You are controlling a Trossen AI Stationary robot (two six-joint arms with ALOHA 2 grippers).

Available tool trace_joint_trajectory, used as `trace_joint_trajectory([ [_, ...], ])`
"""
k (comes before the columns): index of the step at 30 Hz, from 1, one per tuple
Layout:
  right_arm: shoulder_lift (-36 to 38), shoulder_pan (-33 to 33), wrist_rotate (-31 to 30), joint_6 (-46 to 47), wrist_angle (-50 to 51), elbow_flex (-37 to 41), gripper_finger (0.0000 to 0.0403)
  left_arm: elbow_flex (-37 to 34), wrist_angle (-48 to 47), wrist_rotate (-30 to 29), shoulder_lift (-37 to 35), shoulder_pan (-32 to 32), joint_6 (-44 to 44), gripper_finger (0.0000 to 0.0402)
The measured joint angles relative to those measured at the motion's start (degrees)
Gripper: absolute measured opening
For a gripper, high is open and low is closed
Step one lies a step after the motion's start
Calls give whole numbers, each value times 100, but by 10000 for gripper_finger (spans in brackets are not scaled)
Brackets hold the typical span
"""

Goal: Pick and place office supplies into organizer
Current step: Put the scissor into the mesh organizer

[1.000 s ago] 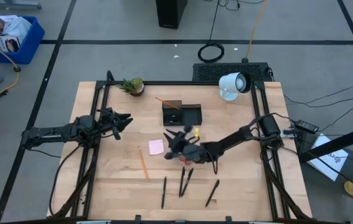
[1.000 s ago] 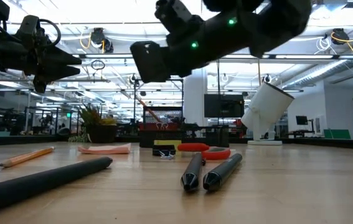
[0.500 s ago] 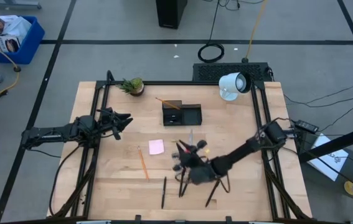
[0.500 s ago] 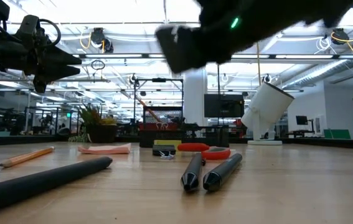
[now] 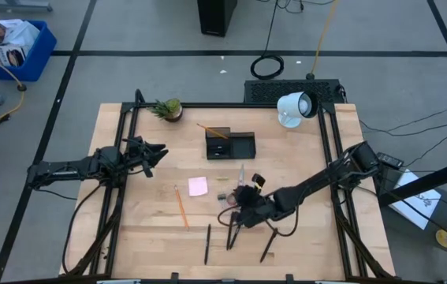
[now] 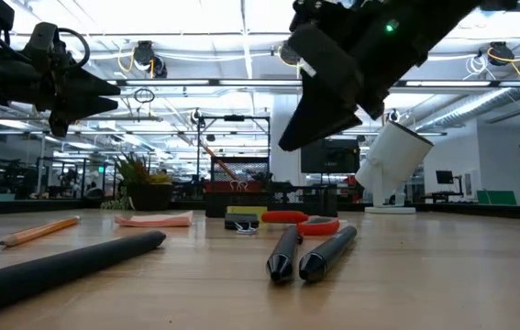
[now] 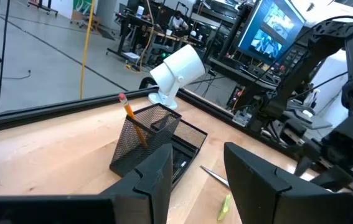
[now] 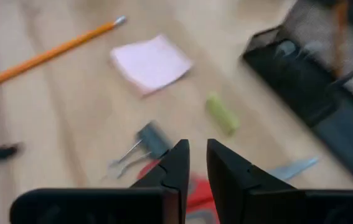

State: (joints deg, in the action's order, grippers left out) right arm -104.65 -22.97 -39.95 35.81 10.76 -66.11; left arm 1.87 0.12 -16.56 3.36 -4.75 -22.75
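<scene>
- Organizer (image 5: 229, 144): black mesh, set at 12 o'clock of table centre (12 taken as the far edge in the high view). Tall cup on its 9 o'clock side, low tray on its 3 o'clock side. One orange pencil (image 7: 132, 121) already leaning in the cup, eraser end up; tray contents too dim to itemise.
- Scissors (image 5: 240, 177): red-handled, flat on the wood at 6 o'clock of the organizer, blade pointing toward 12. Likely the next pick, judging by what hangs over them.
- Small pieces: black binder clip (image 8: 148, 140) and yellow-green piece (image 8: 221, 113), loose just beside the scissors.
- Pink sticky-note pad (image 5: 198, 186): flat, at 9 o'clock of the scissors, not yet filed.
- Second orange pencil (image 5: 181, 207): loose, at 7 o'clock of the pad.
- Black pens (image 5: 235, 230): two paired at 6 o'clock of the scissors, two more lying singly either side, all near the front edge.
- Right gripper (image 5: 245, 203): raised off the table above the scissor handles, fingers drawn nearly together with only a slit between, nothing held. Apparently lining up for a descent.
- Left gripper (image 5: 158, 153): parked at 9 o'clock of the organizer, fingers parted, empty, waiting.
- Potted plant (image 5: 169, 108) and white lamp (image 5: 296, 108): at 11 and 1 o'clock, not for sorting.
</scene>
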Motion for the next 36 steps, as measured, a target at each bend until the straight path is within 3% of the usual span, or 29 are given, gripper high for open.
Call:
trace_joint_trajectory([
  [6,328,268,1370,204,809,-17,45,0,2,0,0,1,1,147],
  [13,594,775,3736,752,2689,-63,57,0,2,0,1,0,1,147],
  [19,600,1287,4182,363,3681,-267,93,0,2,0,0,0,1,147],
  [24,337,1478,4601,-361,3736,-1193,149,0,0,-2,0,0,1,147],
  [27,9,1487,5149,-759,3605,-1833,175,0,0,-2,0,0,0,147],
  [31,-248,1196,5211,-2108,3171,-2103,180,0,0,-2,2,0,1,147],
  [36,-524,984,5216,-2643,3016,-2121,167,0,2,-2,2,0,1,147],
])
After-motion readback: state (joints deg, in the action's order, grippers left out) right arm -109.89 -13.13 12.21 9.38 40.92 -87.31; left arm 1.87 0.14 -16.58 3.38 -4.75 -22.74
